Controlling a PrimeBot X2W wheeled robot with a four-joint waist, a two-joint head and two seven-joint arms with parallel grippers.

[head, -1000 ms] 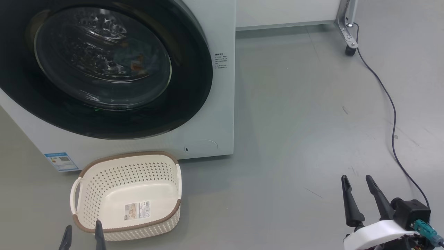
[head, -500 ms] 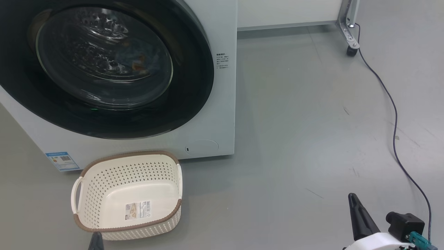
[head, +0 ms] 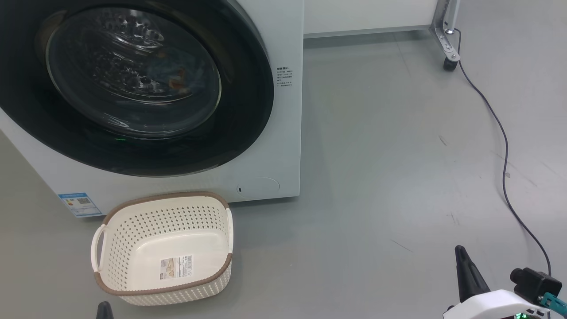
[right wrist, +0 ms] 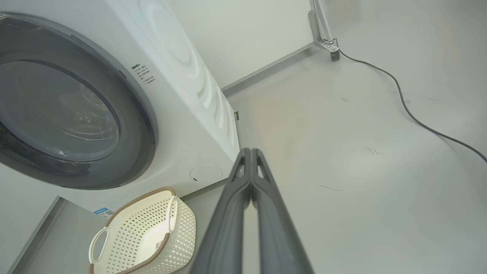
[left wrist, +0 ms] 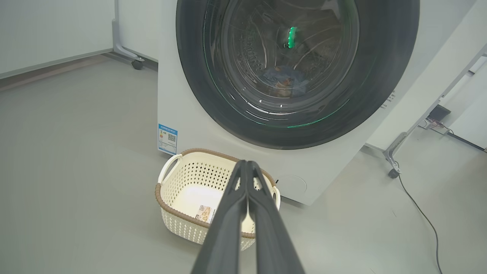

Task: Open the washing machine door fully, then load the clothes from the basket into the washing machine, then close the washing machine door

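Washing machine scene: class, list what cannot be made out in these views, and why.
1. clothes: left wrist view, blurred behind the reflective glass of the washing machine door; how many is unclear.
2. printed notice on the washing machine: head view, too small to read.
3. left gripper: head view, cut off by the bottom edge.

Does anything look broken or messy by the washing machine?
Nothing stands out. The washing machine door sits shut, the clothes show through its glass, and the basket stands upright and empty on the floor. A dark cable trails loosely across the floor.
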